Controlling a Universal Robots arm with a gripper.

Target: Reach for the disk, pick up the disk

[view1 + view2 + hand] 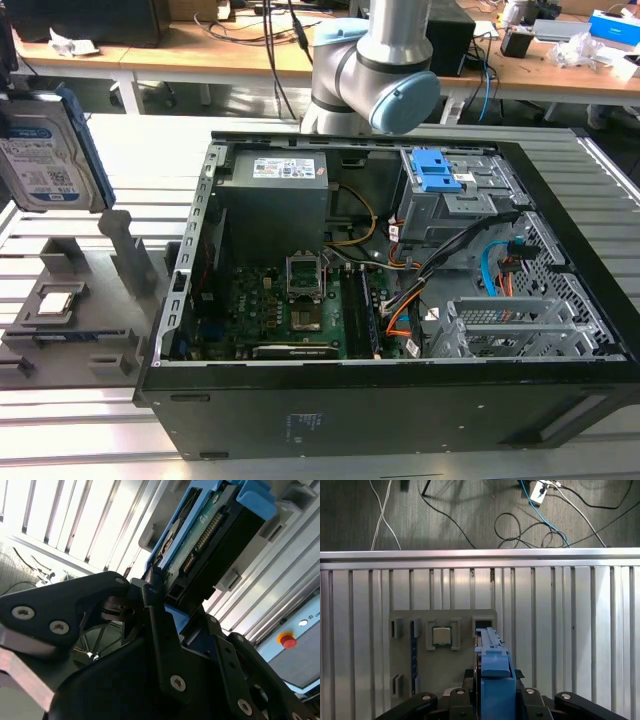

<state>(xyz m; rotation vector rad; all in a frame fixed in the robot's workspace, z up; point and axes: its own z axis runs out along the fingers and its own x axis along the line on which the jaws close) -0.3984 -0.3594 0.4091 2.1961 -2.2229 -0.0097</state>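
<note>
In the exterior view the disk [45,150] hangs on edge in the air at the exterior view's left, with its label facing the camera. It is above the grey holder [95,335] and well apart from the open computer case [350,420].

In the second wrist view the gripper [167,592] has its black fingers [154,605] closed in on the disk near the blue bracket [255,500]. The far finger is hidden, so the grip looks firm rather than proven firm.

In the first wrist view the disk stands straight between the finger bases. It is directly over the holder's empty slot [481,624], just beside the small chip [441,636]. The pick-up looks all but done. To do it well, I judge, the squeeze should bear evenly on both faces and the lift should run straight up — any tilt could let the disk slip or catch the slot walls.
</note>
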